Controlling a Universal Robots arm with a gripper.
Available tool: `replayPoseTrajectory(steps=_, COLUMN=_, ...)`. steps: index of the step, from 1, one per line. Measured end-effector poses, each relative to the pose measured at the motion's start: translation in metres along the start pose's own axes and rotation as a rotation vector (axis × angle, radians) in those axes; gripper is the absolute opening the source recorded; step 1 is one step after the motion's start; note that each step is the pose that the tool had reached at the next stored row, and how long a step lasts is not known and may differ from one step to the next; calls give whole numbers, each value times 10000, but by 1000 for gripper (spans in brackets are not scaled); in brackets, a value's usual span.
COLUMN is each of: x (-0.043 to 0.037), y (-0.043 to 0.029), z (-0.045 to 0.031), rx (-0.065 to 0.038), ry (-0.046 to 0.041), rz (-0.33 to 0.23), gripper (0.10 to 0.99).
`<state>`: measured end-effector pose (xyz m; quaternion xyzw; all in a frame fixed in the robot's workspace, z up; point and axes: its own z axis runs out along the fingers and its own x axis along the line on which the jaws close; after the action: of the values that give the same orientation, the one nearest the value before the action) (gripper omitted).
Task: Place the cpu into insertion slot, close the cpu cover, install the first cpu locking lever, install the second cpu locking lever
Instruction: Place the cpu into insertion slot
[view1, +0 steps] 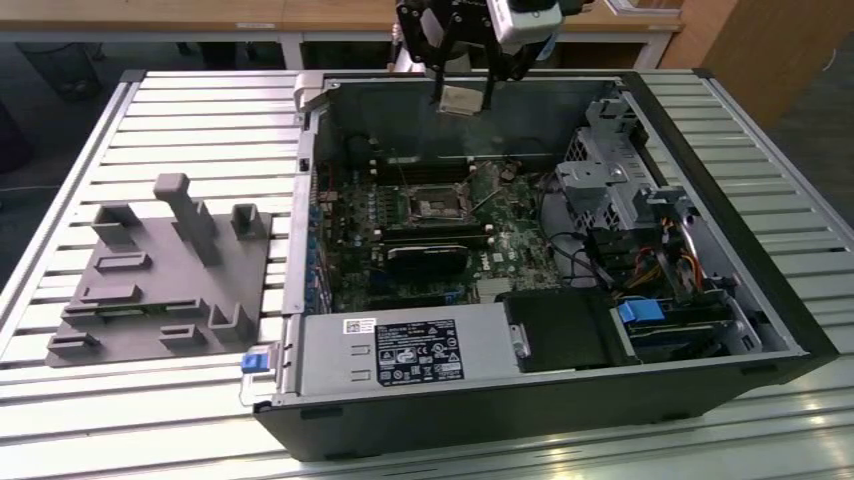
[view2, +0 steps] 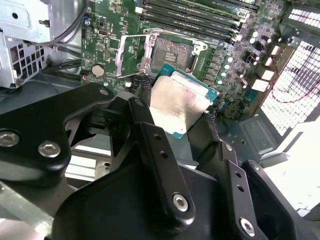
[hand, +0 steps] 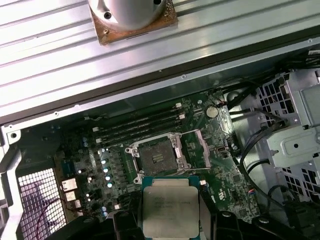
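My gripper hangs above the inside of the open computer case, shut on the cpu. In both wrist views the cpu is a flat square chip with a pale silver face, pinched by its edges between the black fingers. The insertion slot lies bare on the green board, some way below and apart from the chip. The cpu cover, a thin silver frame, stands swung open along one side of the slot.
Long black memory slots run beside the socket. A black block sits nearer than the socket. A drive cage with cables fills the exterior view's right, a power supply the front. A grey fixture tray lies on the slatted table at left.
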<state>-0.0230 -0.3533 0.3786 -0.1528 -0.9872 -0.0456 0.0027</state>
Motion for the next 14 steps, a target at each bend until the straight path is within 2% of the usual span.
replayPoseTrajectory(steps=14, x=0, y=0, z=4, rx=-17, ry=-74, rz=822, gripper=541)
